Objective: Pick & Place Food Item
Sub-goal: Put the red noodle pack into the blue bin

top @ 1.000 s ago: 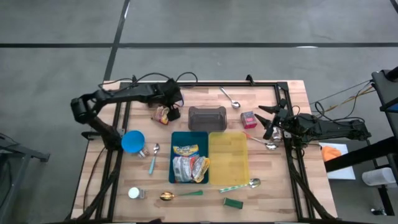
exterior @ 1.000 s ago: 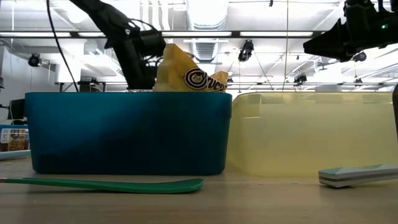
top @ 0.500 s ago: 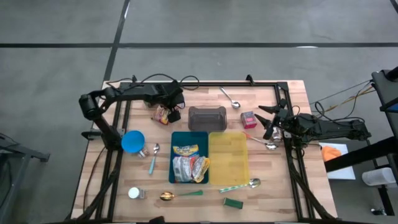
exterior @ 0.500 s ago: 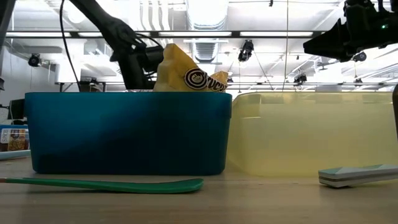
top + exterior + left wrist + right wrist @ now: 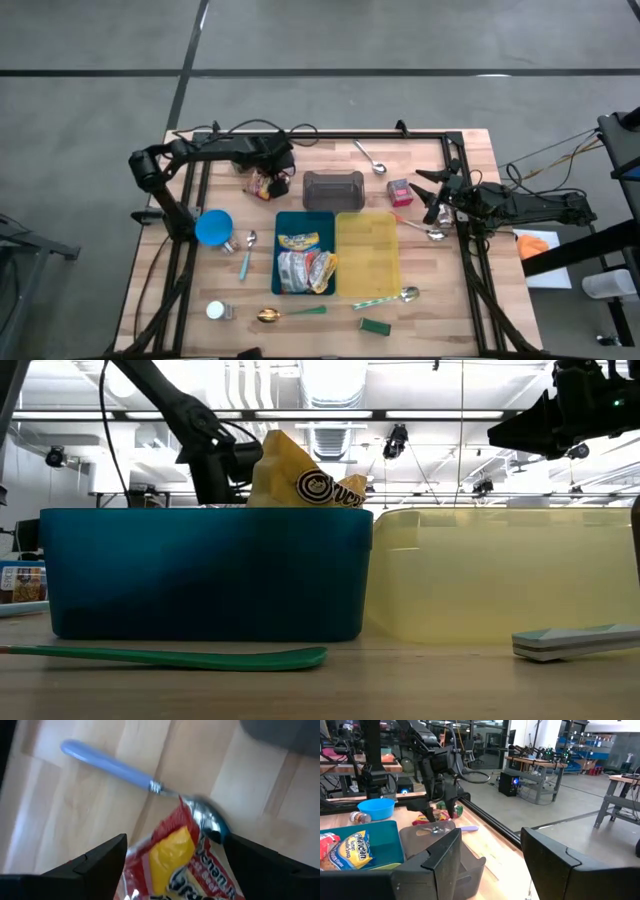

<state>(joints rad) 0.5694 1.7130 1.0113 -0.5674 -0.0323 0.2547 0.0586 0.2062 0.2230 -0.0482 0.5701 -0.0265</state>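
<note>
A: Which step is this, starting nearest the camera side of the table?

B: Nothing near is in play. The blue bin already holds three snack bags, and the yellow bin beside it looks bare. The work is farther back: the left gripper hangs right over a red and yellow snack packet, which lies on the table just left of the grey container, apart from the bins.

A: Jaws?

B: Spread wide, one finger on each side of the packet in the left wrist view, not gripping it. I judge this the reach before the grasp. Next it needs to settle lower, close on the packet without catching the blue-handled spoon whose bowl touches the wrapper, then carry it to a bin.

A: And the right gripper?

B: Waiting at the table's right edge, jaws partly apart, empty.

A: Counts?

B: Two bins, one grey container, one loose packet, one blue bowl, and I count six spoons.
</note>
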